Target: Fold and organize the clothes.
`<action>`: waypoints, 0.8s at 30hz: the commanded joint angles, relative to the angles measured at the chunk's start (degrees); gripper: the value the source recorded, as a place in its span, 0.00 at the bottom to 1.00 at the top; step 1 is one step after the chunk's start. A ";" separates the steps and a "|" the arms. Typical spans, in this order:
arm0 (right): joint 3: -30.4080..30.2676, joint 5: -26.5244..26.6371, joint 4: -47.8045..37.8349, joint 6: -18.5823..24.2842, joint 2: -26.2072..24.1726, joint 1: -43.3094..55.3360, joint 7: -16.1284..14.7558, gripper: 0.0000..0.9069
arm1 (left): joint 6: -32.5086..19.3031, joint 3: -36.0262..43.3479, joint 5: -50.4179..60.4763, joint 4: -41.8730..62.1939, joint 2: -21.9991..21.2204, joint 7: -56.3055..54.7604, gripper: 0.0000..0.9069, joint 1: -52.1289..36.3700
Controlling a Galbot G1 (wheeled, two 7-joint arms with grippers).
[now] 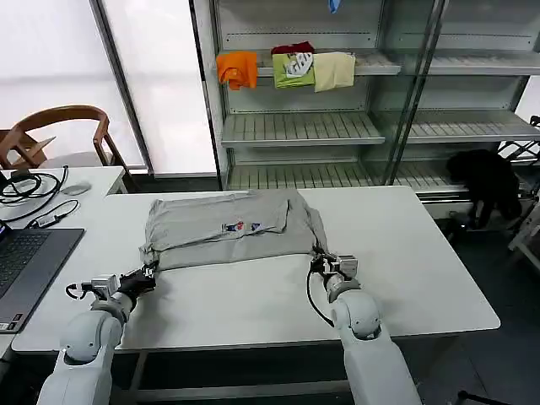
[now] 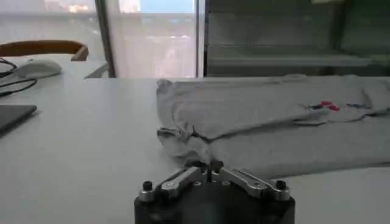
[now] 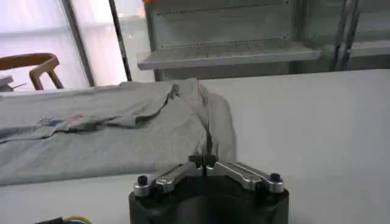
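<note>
The light grey T-shirt (image 1: 229,226) lies partly folded on the white table (image 1: 405,270), its small multicolour print (image 1: 240,226) facing up. My left gripper (image 1: 150,272) is shut on the shirt's near left corner at the hem. My right gripper (image 1: 321,258) is shut on the near right corner. In the left wrist view the left gripper (image 2: 207,167) pinches a bunched edge of the grey shirt (image 2: 274,122). In the right wrist view the right gripper (image 3: 203,162) pinches a fold of the shirt (image 3: 109,134).
A laptop (image 1: 25,261), cables (image 1: 34,190) and a mouse (image 1: 74,189) sit at the table's left. A wooden chair (image 1: 59,131) stands behind. A shelf (image 1: 304,126) holds orange, green and cream folded cloths (image 1: 287,67). A black heap (image 1: 485,181) lies at the right.
</note>
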 commanded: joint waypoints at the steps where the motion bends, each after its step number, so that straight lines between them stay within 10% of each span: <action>1: 0.42 2.14 3.12 1.83 -0.54 -1.37 0.31 0.00 | -0.44 -0.26 -0.03 0.09 -0.09 0.19 0.00 0.32; 2: 0.48 2.13 3.47 1.68 -0.72 -1.55 0.50 1.00 | -0.51 -0.27 -0.03 0.08 -0.08 0.23 0.00 0.38; 16: 0.64 -1.83 1.21 1.97 -2.63 -1.14 -1.20 0.96 | -0.55 -0.31 0.04 -0.70 -0.77 0.43 0.00 0.51; 17: 0.55 -2.16 0.80 1.60 -2.33 -0.91 -1.16 0.19 | -0.55 -0.31 0.03 -0.68 -0.78 0.43 0.00 0.49; 18: 0.45 -2.52 0.28 1.00 -2.07 -0.63 -0.91 0.00 | -0.55 -0.32 0.03 -0.62 -0.80 0.41 0.00 0.45; 24: 0.38 -1.92 -3.95 0.81 -0.52 1.10 -0.82 0.00 | -0.63 -0.31 -0.02 -0.41 -0.85 0.57 0.00 0.36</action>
